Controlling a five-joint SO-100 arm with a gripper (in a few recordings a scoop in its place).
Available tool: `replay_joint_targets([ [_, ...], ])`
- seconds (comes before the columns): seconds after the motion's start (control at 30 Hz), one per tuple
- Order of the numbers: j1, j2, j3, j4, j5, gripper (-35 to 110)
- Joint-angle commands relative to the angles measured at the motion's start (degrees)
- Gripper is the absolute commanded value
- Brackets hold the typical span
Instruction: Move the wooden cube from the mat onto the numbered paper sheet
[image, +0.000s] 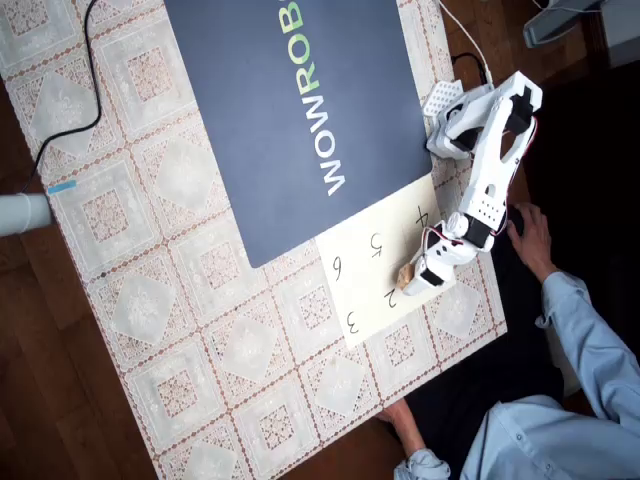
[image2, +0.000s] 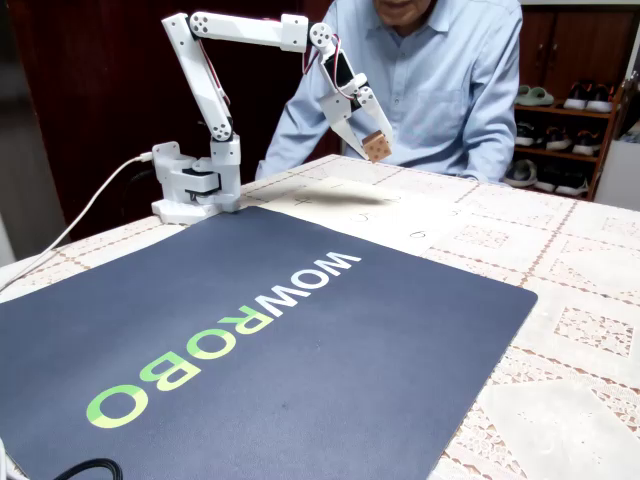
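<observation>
Gripper (image2: 372, 140): white two-finger unit at the end of the white arm (image2: 245, 30), pointed downward and clamped on the wooden cube (image2: 377, 146), which sits between the fingertips. In the fixed view it hangs in the air with clear space under it; a soft shadow lies on the surface below.

Wooden cube: small, light brown, held off the table. In the overhead view it appears at the gripper's (image: 412, 270) tip as a tan block (image: 406, 271), over the near edge of the numbered paper sheet (image: 365, 285), close to the digit 2.

Numbered paper sheet: pale cream rectangle directly beneath the gripper, bearing dark handwritten digits; 2, 3, 4, 5 and 6 can be read in the overhead view. In the fixed view it lies flat (image2: 350, 208) under and in front of the gripper.

Mat (image: 300, 110): dark navy, WOWROBO lettering in white and green, lying beyond the sheet from the gripper; one corner overlaps or touches the sheet. No cube on it (image2: 250, 350).

Tablecloth (image: 180, 330): beige lace pattern, under all items.

Arm base (image2: 195, 185): white, at the mat's edge, with a white cable (image2: 85, 220) leading away.

Person (image2: 440, 80): in a light blue shirt, seated behind the gripper.
</observation>
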Motion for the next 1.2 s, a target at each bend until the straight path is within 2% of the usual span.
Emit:
replay_joint_targets([
  [0.0, -7.9, -2.2, -5.1, 5.2, 0.4, 0],
  [0.17, -13.3, -5.4, -6.0, 9.8, 3.0, 0],
  [0.37, -13.5, -12.1, -5.4, 11.5, 4.8, 0],
  [0.7, -9.5, -19.1, -8.0, 8.0, 2.7, 0],
  [0.83, -9.0, -21.3, -14.2, 8.1, 1.9, 0],
  [1.17, -15.1, -26.3, -21.9, 10.0, 5.0, 0],
])
